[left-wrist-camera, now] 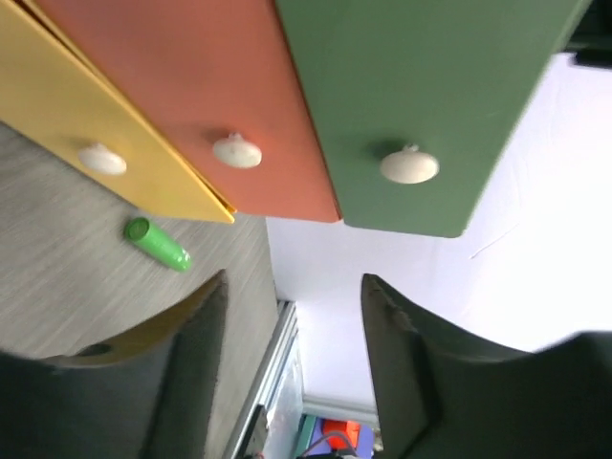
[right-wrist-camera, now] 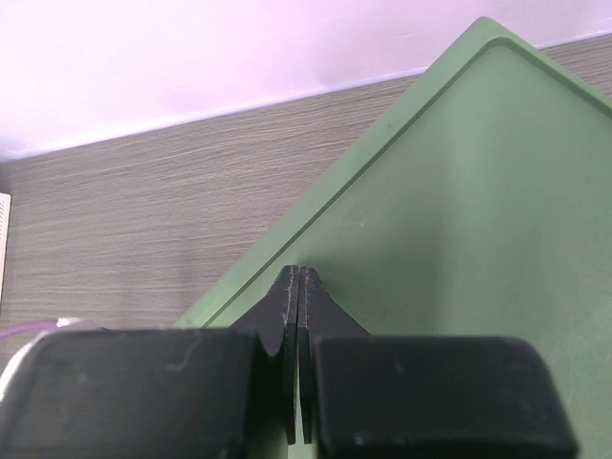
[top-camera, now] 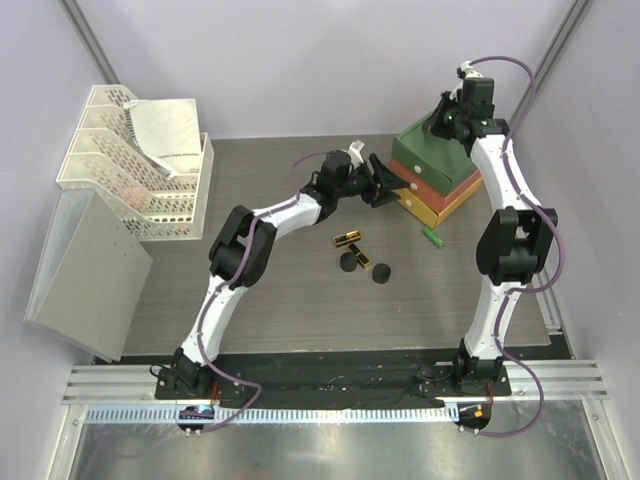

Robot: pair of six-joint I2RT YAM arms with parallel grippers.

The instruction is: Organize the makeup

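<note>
The drawer box (top-camera: 437, 175) stands at the back right, stacked green, orange and yellow. My left gripper (top-camera: 385, 182) is open and empty, just in front of the drawer fronts. In the left wrist view (left-wrist-camera: 292, 292) the green drawer's white knob (left-wrist-camera: 409, 165) lies ahead, a little right of the gap, with the orange drawer's knob (left-wrist-camera: 236, 151) left of it. My right gripper (top-camera: 441, 124) is shut and empty on the box's green top (right-wrist-camera: 449, 210); its tips (right-wrist-camera: 300, 274) meet. A green tube (top-camera: 432, 238) (left-wrist-camera: 158, 244), two black-gold sticks (top-camera: 347, 238) (top-camera: 363, 257) and two black compacts (top-camera: 349, 264) (top-camera: 381, 272) lie on the table. The orange tube and peach bottle are out of view.
A white mesh file rack (top-camera: 135, 160) holding papers stands at the back left. A grey box (top-camera: 85, 265) sits in front of it. The table's right edge and a metal rail (left-wrist-camera: 273, 363) run just beyond the drawer box.
</note>
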